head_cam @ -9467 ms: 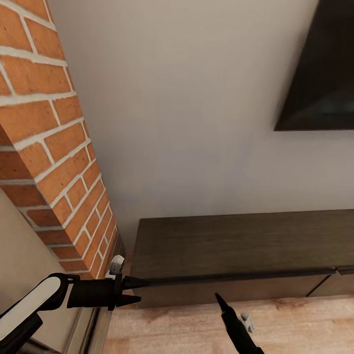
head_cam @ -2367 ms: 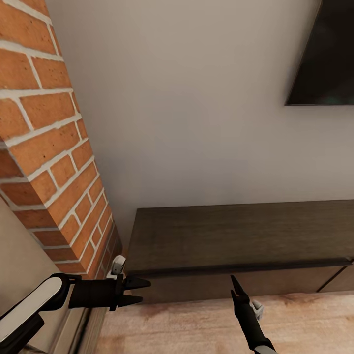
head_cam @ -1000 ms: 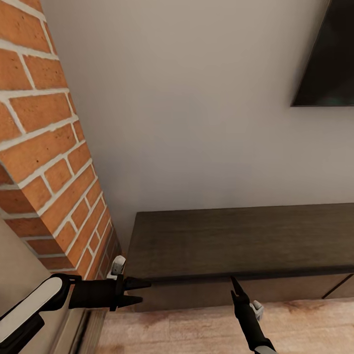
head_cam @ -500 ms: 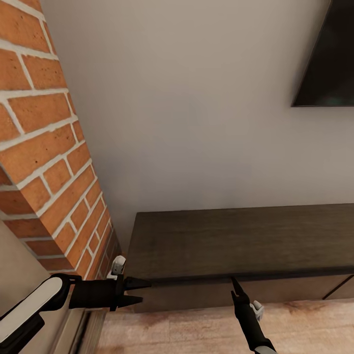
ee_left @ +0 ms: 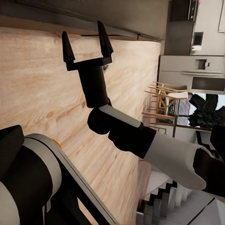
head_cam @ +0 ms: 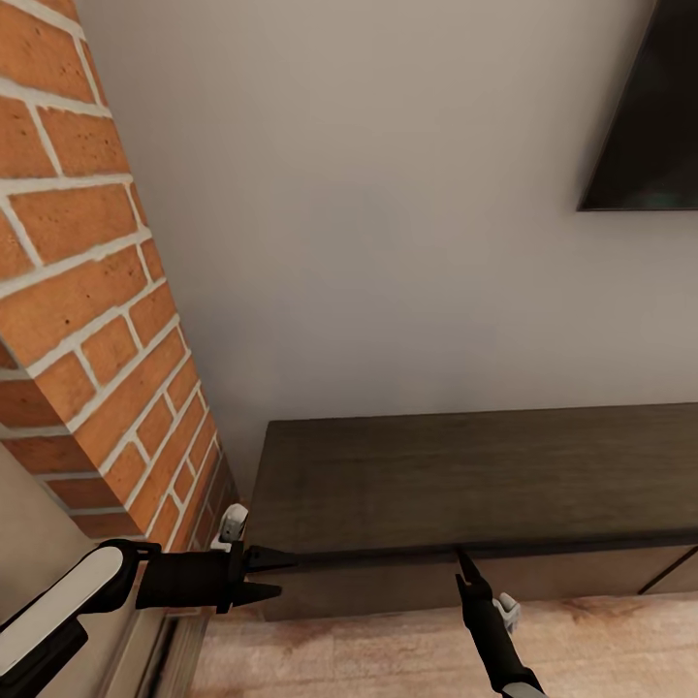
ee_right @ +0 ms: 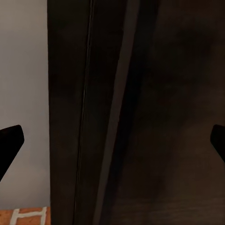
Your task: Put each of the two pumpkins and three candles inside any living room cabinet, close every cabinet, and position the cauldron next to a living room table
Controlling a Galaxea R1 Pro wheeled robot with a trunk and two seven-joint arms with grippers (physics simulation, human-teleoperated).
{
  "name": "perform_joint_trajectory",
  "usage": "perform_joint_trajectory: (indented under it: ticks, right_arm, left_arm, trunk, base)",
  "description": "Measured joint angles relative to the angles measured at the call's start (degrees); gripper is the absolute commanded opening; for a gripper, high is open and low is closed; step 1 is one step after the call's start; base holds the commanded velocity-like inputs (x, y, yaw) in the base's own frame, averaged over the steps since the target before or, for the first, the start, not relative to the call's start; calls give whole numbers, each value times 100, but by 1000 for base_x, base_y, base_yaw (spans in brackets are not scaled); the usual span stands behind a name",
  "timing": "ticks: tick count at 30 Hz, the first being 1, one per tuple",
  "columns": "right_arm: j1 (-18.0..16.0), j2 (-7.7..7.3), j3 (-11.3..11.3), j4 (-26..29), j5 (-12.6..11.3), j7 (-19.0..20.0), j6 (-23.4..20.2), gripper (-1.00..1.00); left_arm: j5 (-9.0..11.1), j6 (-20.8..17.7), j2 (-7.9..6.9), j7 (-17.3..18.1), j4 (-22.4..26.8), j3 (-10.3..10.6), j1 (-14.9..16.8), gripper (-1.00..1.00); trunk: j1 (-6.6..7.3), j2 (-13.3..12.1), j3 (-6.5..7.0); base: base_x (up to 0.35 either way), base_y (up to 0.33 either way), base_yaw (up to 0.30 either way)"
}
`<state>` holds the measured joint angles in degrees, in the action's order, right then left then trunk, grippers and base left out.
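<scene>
cabinet (head_cam: pixel 465 480): low, dark, against far wall, drawers look closed
left gripper (head_cam: pixel 279 574): open, empty, at cabinet's left end
right gripper (ee_left: pixel 87 42): open, empty, near drawer front

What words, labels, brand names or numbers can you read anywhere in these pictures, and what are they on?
None: no readable text in any view.
The cabinet has a plain wood-grain top and fronts, with no label.
The brick column, the wall and the dark wall-mounted screen carry no lettering.
The kitchen appliances far off in the left wrist view are too small to show any marking.
</scene>
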<state>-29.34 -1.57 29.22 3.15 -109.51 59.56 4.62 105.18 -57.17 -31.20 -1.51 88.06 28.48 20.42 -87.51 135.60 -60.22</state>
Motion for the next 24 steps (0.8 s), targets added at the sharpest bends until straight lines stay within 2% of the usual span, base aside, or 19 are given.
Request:
perform_joint_trajectory:
  ticks: [22,23,24]
  right_arm:
    - [0,0,0,-14,3,-8,0,100]
    - [0,0,0,-15,2,-8,0,-100]
    - [0,0,0,-16,2,-9,0,-100]
  left_arm:
    - [-8,0,4,0,0,8,0,100]
    - [-9,0,4,0,0,8,0,100]
    - [-9,0,2,0,0,8,0,100]
  trunk:
    - [0,0,0]
    - [0,0,0]
    - [0,0,0]
  base:
    - [15,0,0]
    - [1,0,0]
    - [0,0,0]
